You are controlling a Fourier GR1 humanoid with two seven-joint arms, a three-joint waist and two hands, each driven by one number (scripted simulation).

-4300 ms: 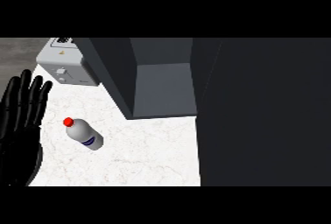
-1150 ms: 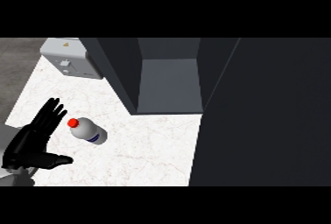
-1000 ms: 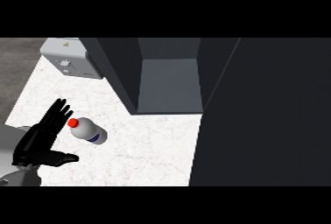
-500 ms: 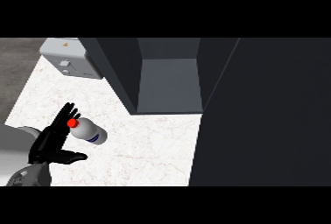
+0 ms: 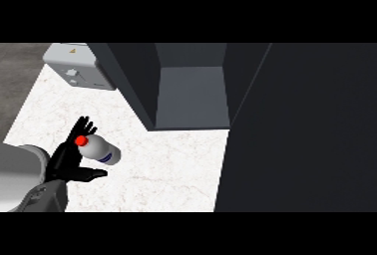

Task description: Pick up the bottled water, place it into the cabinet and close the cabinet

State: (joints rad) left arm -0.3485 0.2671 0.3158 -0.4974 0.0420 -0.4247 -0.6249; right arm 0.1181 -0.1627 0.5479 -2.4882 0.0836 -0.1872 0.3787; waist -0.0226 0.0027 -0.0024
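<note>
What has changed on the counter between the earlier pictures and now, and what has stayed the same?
The left hand has moved in from the left edge to the bottled water; its straight fingers now lie against the bottle, thumb out below it. Not yet gripped. The bottle, open cabinet and toaster kept their places on the counter.

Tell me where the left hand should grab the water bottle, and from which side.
Likely the bottle mid-body, below the red cap, coming from its left: the left hand is already open beside it there, and the round body suits a wrap of fingers and thumb.
</note>
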